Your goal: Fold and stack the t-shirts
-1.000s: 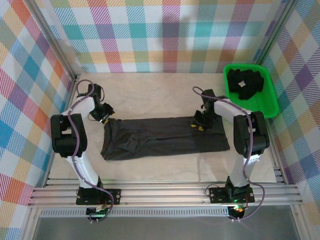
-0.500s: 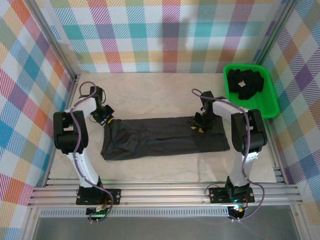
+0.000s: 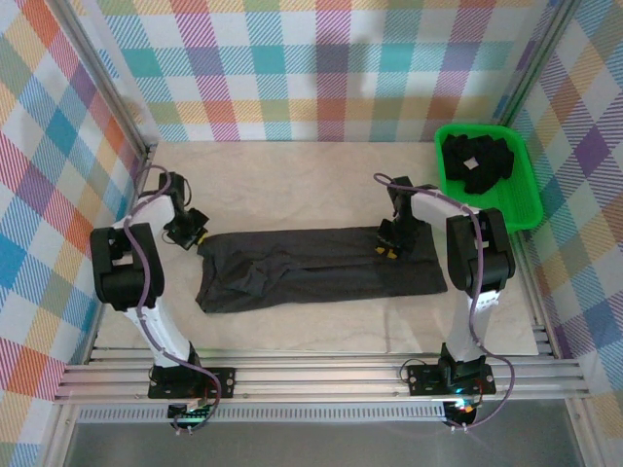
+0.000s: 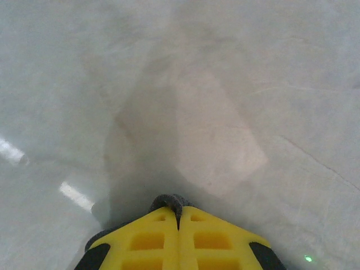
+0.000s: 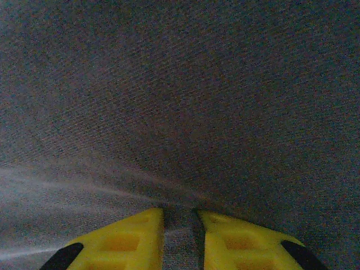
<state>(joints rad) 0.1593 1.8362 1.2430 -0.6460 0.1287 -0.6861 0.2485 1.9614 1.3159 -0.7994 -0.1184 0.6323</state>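
the t-shirt (image 3: 321, 272) lies as a long dark band across mid-table, left of the green bin (image 3: 531, 199). the left gripper (image 3: 195, 238) is pinched tight on its far-left corner. the right gripper (image 3: 389, 245) stands narrow over a fold in from the far edge, hold uncertain. a thin pinch could slip on lifting, dropping 1 side. since 1 second ago the left jaws closed and that arm swung outward; the right jaws narrowed.

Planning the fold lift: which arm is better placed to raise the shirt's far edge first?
Left, probably. The left gripper is shut on the far-left corner of the t-shirt; the right gripper has cloth between its jaws, but a gap shows.
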